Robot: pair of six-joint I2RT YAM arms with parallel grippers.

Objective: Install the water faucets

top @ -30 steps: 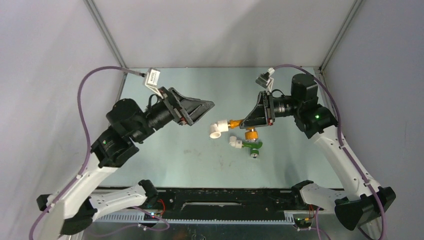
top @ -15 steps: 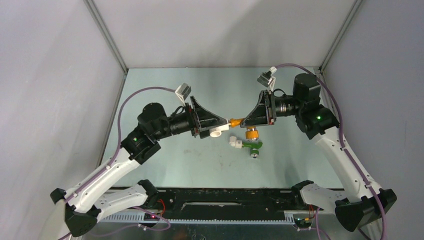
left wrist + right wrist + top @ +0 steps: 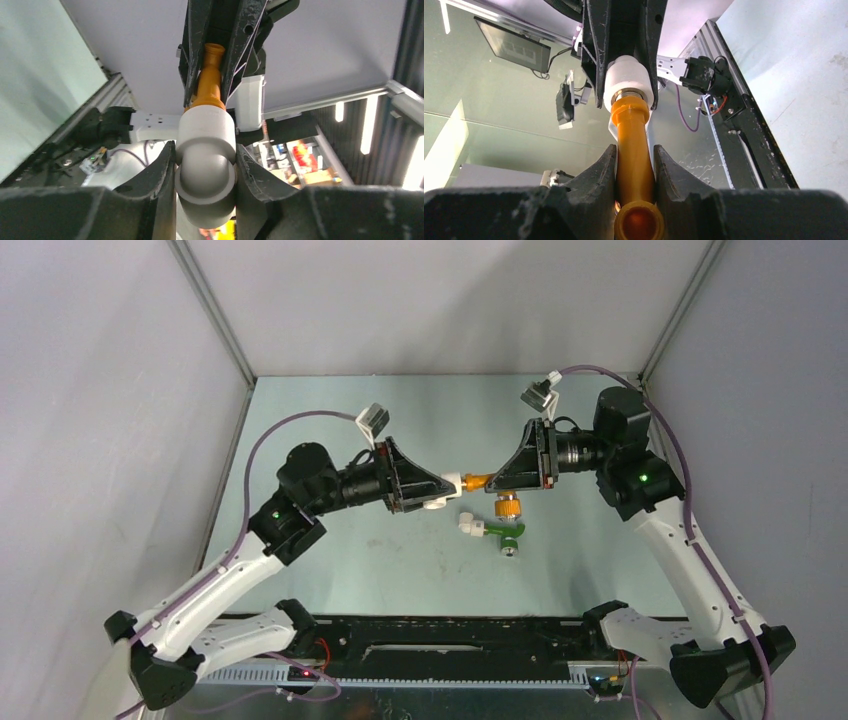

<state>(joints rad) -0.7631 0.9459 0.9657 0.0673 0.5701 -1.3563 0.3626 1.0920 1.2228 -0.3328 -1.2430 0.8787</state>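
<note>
Pinching the white elbow fitting (image 3: 206,132), the left end effector (image 3: 205,167) braces it; opposite, the right end effector (image 3: 634,161) clamps the orange faucet (image 3: 633,131) for joining.

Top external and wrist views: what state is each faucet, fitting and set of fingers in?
orange plastic faucet: held, one end seated in the elbow fitting.
white plastic elbow fitting: gripped.
green plastic faucet: lying on the table, ungripped.
left fingers: shut on the white plastic elbow fitting.
right fingers: shut on the orange plastic faucet.

Soft, even light overhead; strip lights (image 3: 369,122) glare in left wrist view
</note>
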